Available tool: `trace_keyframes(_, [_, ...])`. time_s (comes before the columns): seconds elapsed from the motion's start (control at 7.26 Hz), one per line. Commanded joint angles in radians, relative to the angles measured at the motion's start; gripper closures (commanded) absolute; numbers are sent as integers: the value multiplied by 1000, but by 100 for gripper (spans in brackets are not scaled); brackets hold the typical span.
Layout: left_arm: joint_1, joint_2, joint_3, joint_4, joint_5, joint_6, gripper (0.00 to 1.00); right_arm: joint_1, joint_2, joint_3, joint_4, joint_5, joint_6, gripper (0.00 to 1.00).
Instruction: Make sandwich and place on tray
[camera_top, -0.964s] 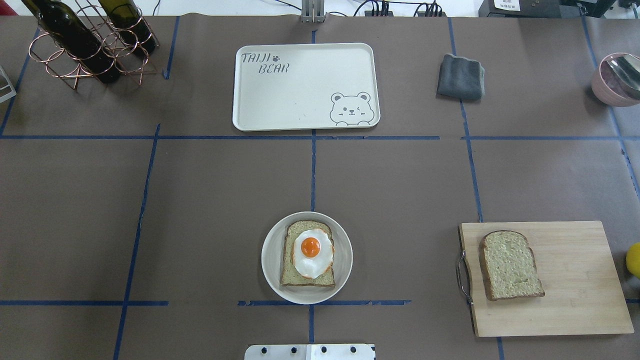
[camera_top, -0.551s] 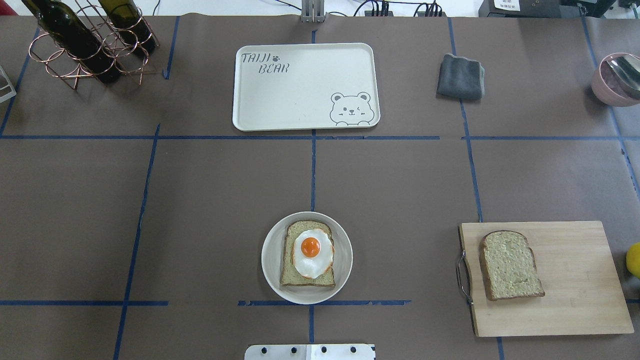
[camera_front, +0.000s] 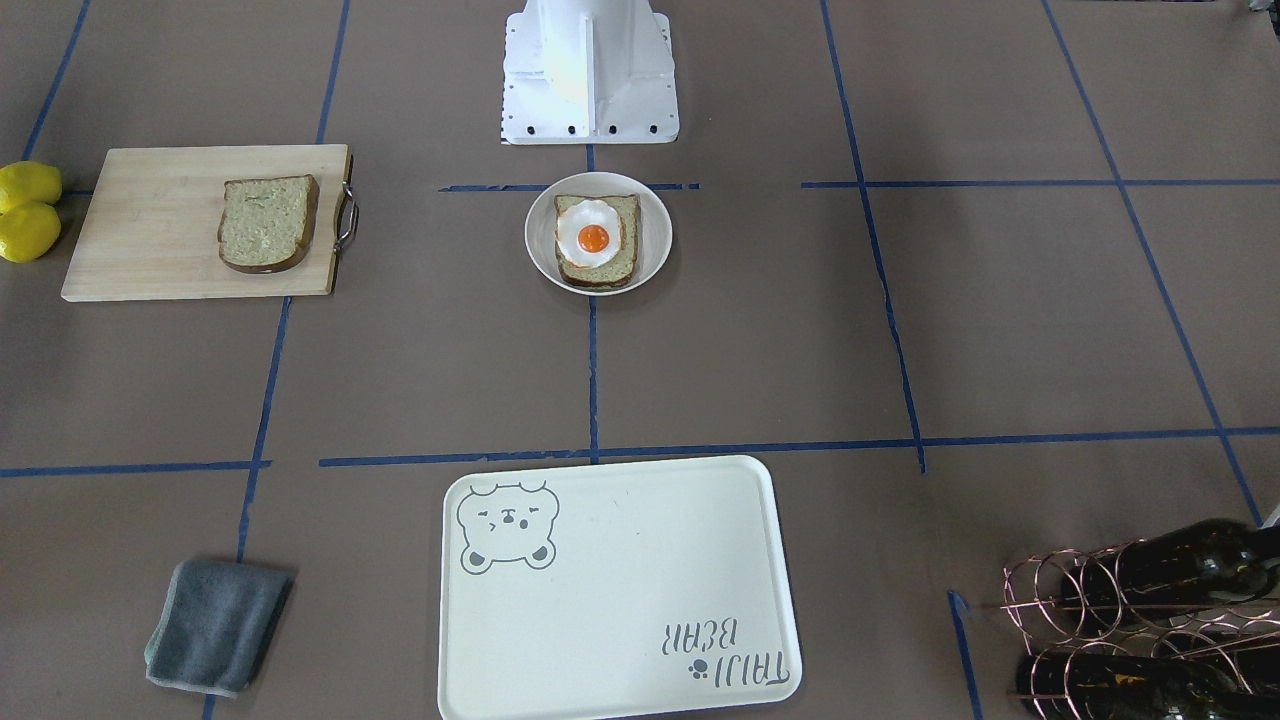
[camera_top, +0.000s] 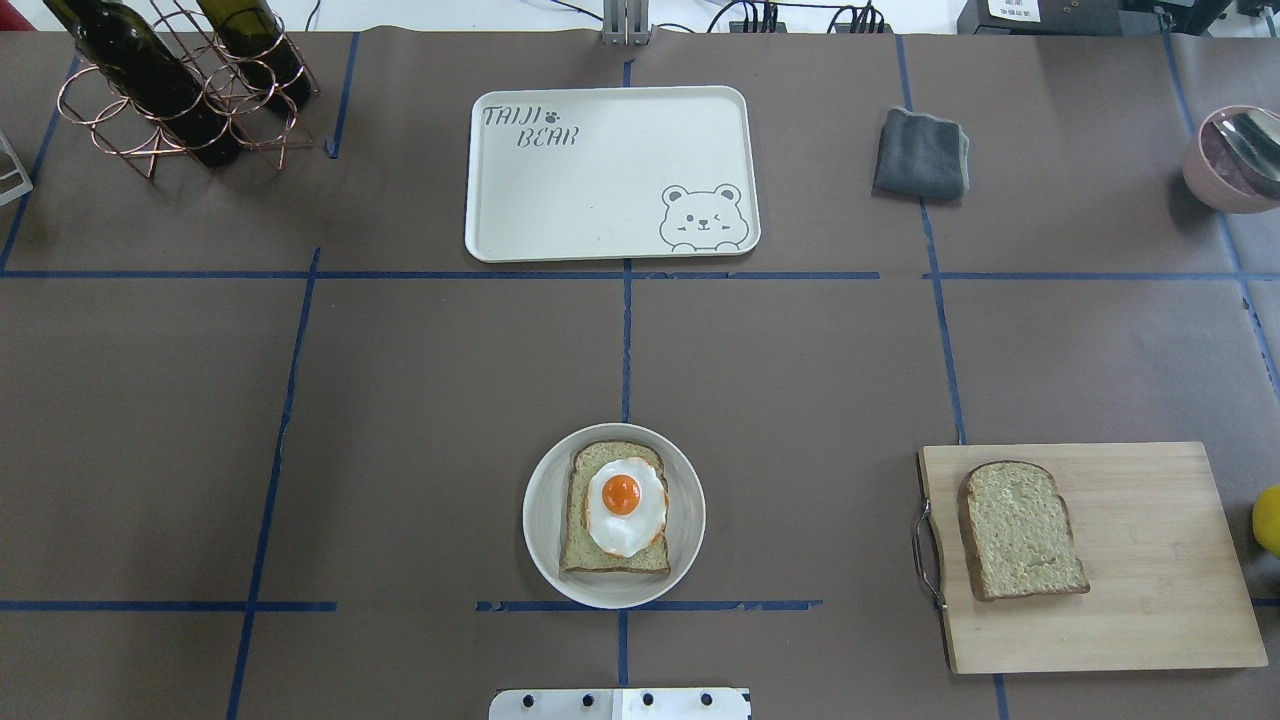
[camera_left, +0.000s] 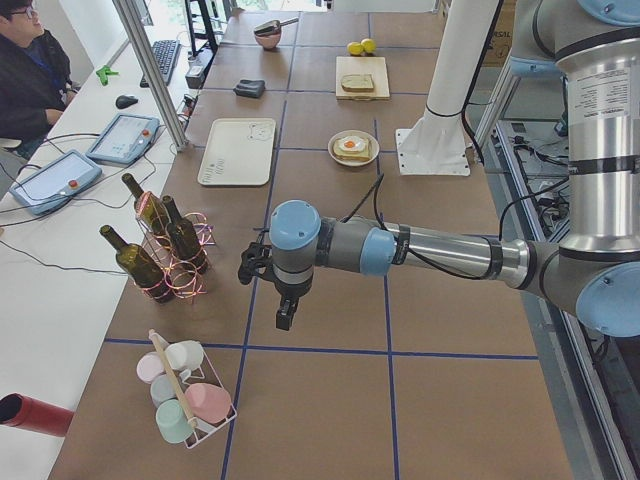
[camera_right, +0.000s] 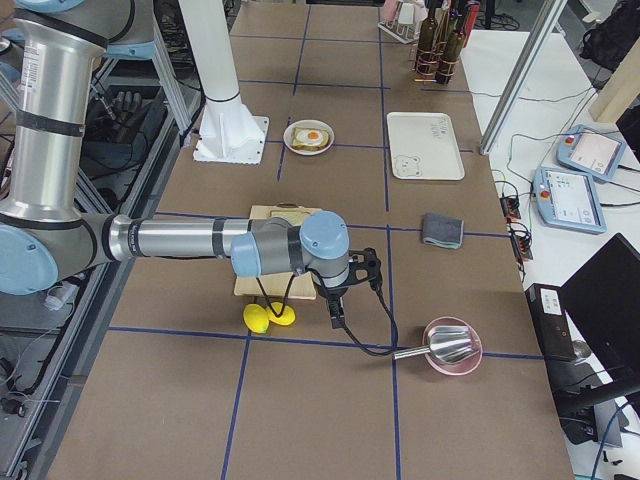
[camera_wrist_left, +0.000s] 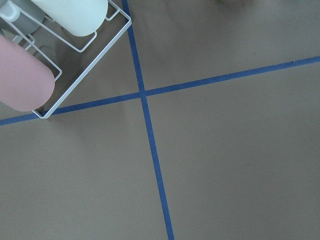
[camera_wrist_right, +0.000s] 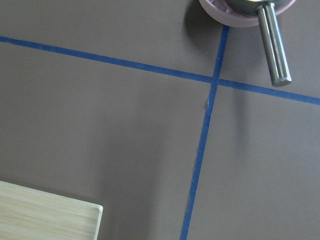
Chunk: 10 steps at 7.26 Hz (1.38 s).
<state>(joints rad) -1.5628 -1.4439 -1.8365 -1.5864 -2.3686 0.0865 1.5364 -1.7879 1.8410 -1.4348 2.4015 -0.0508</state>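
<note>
One bread slice (camera_top: 578, 545) lies in a small round white dish (camera_top: 540, 520) near the robot, with the fried egg (camera_top: 625, 505) on top. The second slice (camera_top: 1020, 530) lies on a wooden cutting board (camera_top: 1150, 560) to the right. The cream tray (camera_top: 600, 180) with the bear drawing is bare at the far middle. My left gripper (camera_left: 285, 315) hangs over the table's left end, near the cup rack. My right gripper (camera_right: 333, 318) hangs over the right end, beside the board. Both show only in the side views, so I cannot tell whether they are open or shut.
A copper rack with wine bottles (camera_top: 180, 90) stands far left. A grey cloth (camera_top: 920, 152) lies right of the tray. A pink bowl with a metal scoop (camera_top: 1235, 160) is far right. Two lemons (camera_front: 28, 210) lie beside the board. A cup rack (camera_left: 185, 400) stands at the left end.
</note>
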Motion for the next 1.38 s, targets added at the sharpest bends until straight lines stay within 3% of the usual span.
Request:
trace_keyframes(0.0, [-2, -6, 5, 3, 3, -1, 0, -31, 1, 38, 92, 40, 31, 0])
trace_keyframes(0.14, [-2, -4, 5, 5, 3, -1, 0, -133, 8, 44, 124, 41, 127, 0])
trace_keyframes(0.55, [-2, -4, -3, 6, 2, -1, 0, -371, -17, 50, 503, 24, 628, 0])
trace_keyframes(0.83, [-2, -4, -4, 6, -1, -1, 0, -511, -42, 50, 617, -77, 814, 2])
trace_keyframes(1.1, [-2, -4, -3, 6, -1, -1, 0, -716, -105, 50, 811, -253, 1022, 2])
trace_keyframes(1.24, [-2, -4, -3, 6, -1, -1, 0, -780, -110, 52, 833, -296, 1083, 10])
